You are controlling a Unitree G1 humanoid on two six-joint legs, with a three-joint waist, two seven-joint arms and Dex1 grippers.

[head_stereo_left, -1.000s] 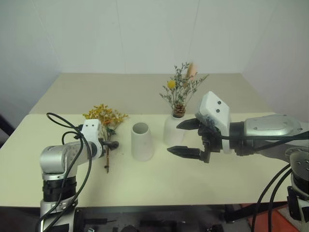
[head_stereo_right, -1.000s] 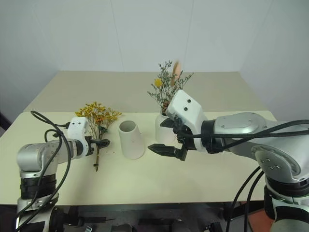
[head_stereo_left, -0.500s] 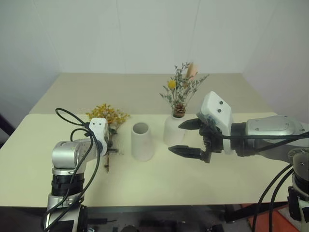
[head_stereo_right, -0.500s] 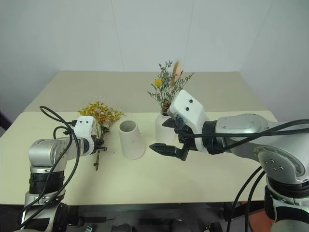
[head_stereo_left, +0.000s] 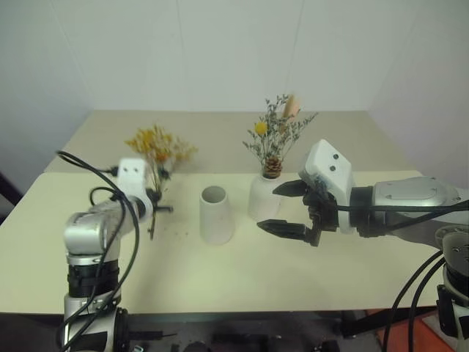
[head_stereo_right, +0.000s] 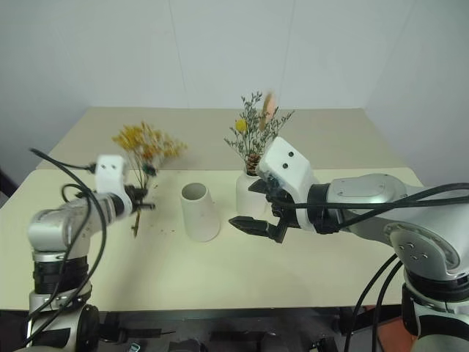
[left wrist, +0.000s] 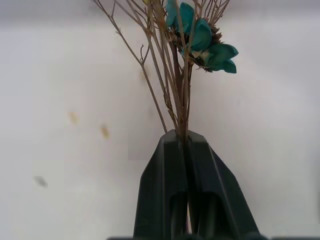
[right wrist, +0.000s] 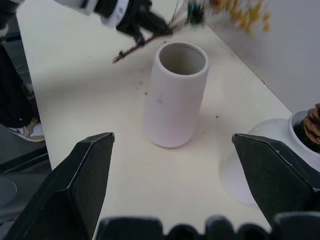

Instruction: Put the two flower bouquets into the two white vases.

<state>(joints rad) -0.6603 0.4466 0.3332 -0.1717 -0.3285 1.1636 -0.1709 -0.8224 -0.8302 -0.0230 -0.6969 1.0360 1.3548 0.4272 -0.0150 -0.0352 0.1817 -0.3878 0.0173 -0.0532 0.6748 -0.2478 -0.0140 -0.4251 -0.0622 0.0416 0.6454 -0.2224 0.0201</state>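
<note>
Cream table [head_stereo_left: 242, 279] against plain white walls [head_stereo_left: 220, 51]

A lab-like test bay: bare cream table [head_stereo_left: 242, 271] against blank white walls [head_stereo_left: 220, 51].

text: none readable | labels: none | brands: none | numbers: none | signs: none | checked: head views and both wrist views

i can't see the yellow bouquet [left wrist: 181, 75] tops in left wrist cam, cut off at 12 o'clock; round vase [right wrist: 260, 165] clipped at 3 o'clock in right wrist cam.
</note>
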